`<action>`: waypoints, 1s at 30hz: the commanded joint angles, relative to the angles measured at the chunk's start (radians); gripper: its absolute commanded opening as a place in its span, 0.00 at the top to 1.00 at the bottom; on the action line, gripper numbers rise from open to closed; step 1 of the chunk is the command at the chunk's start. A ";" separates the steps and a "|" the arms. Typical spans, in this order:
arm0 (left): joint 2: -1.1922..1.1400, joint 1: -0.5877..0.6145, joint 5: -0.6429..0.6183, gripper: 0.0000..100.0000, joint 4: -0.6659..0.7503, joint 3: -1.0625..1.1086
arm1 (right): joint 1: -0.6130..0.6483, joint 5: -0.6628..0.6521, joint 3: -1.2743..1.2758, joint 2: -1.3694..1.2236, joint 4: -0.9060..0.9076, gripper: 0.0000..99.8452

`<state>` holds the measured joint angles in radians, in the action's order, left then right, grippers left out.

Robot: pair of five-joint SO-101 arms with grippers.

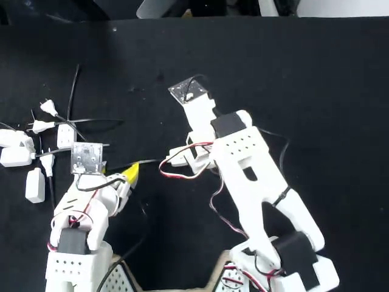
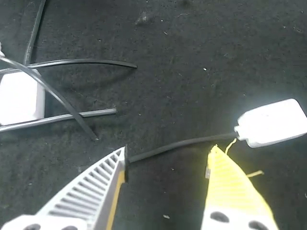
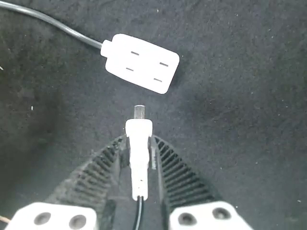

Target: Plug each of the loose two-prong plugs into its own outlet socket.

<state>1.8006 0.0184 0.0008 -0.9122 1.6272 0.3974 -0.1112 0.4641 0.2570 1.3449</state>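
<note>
Right gripper (image 3: 139, 140) fingers clamped on plug (image 3: 138, 128), prongs aimed at socket (image 3: 141, 62) just ahead; left gripper (image 2: 168, 152) fingers apart astride the socket's cord (image 2: 182, 143), likely to steady it.

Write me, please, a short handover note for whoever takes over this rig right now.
Right gripper: shut on a white plug, prongs aimed at the socket, a gap between them.
Left gripper: open, straddling a black cord.
Done: no plug seen seated so far.
Left: push this plug in, then deal with the loose plugs beside the left arm.
</note>
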 commanded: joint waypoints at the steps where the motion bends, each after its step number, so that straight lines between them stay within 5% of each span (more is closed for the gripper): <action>1: -0.101 -0.041 0.023 0.73 0.008 -0.093 | -0.023 0.011 -0.065 0.004 0.008 0.99; 11: -0.425 -0.045 0.020 0.73 0.196 -0.137 | -0.028 0.011 -0.137 0.004 0.110 0.99; 23: -0.445 -0.047 -0.020 0.73 0.242 -0.105 | -0.023 0.044 -0.179 -0.064 0.170 0.99; 30: -0.445 -0.047 -0.020 0.73 0.242 -0.105 | -0.023 0.044 -0.423 -0.298 0.282 0.99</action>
<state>1.3587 -0.0138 -0.0100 -0.6851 1.5459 0.3974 -0.0744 0.2232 0.0514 1.5597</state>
